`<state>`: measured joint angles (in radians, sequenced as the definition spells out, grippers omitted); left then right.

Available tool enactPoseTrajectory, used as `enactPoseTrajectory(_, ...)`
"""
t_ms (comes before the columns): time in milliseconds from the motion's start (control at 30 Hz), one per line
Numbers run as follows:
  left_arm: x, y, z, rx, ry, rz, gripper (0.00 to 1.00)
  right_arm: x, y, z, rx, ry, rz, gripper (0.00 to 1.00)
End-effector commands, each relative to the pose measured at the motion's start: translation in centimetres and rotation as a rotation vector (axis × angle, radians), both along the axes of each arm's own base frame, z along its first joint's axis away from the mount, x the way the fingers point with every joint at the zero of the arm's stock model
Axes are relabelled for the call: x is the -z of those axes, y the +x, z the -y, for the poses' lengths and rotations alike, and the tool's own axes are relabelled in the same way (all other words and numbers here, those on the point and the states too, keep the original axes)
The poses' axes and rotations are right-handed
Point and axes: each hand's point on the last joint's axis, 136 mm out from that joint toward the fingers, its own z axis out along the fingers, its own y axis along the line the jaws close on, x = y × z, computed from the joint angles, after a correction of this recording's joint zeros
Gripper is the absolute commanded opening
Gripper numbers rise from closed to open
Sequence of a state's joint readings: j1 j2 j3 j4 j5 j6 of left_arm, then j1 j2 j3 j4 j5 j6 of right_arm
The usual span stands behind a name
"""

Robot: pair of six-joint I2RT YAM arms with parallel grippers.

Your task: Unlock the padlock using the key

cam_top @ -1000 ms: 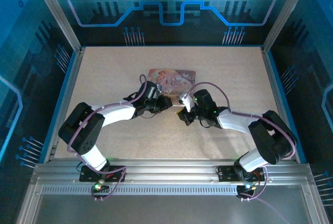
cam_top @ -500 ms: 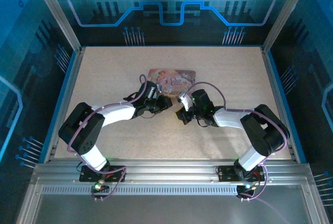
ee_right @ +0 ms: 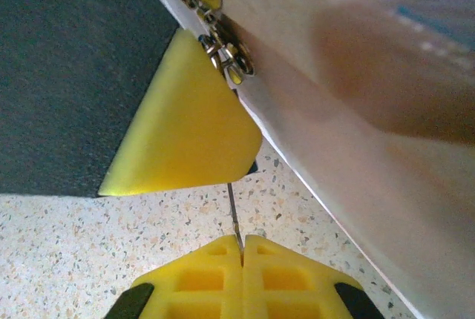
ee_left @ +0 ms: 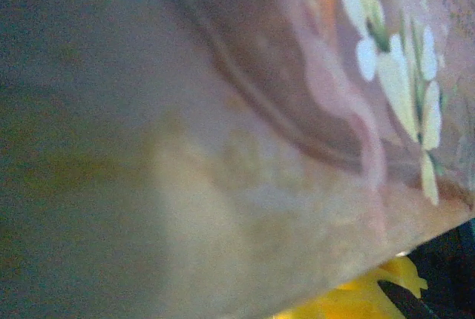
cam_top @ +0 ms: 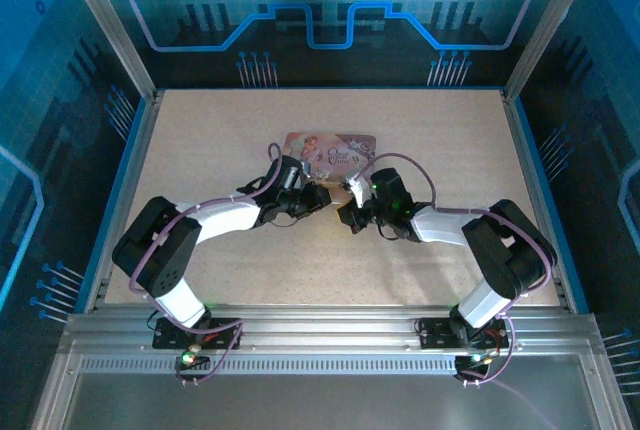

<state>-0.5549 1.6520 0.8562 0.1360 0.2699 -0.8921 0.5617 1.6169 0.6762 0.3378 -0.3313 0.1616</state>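
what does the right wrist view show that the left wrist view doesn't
Right wrist: the right gripper shut on a thin metal strip, likely the key, a silvery clasp on the pink box, and speckled table. Left wrist: a blurred close-up of white flowers printed on the lid. Both: the pink box and yellow finger plastic.

The tin box (cam_top: pixel 330 147) is pink with a pale illustrated lid; close up it shows white flowers on rosy swirls. The bench (cam_top: pixel 220 140) is beige with dark and orange speckles. The right gripper (ee_right: pixel 241 248) is bright yellow, the thin key (ee_right: pixel 233 211) dark grey.
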Motion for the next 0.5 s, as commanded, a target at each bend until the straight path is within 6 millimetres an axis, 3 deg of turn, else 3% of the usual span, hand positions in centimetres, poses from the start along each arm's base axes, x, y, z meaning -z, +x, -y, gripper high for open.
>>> enactPoseTrajectory(0, -3.02, 0.73, 1.50, 0.024, -0.078, 0.051, 0.10, -0.81, 0.61, -0.40, -0.005, 0.043, 0.015, 0.00)
enactPoseTrajectory(467, -2.88, 0.63, 1.58, 0.026, -0.081, 0.046, 0.10, -1.11, 1.46, -0.52, 0.026, 0.057, 0.029, 0.00)
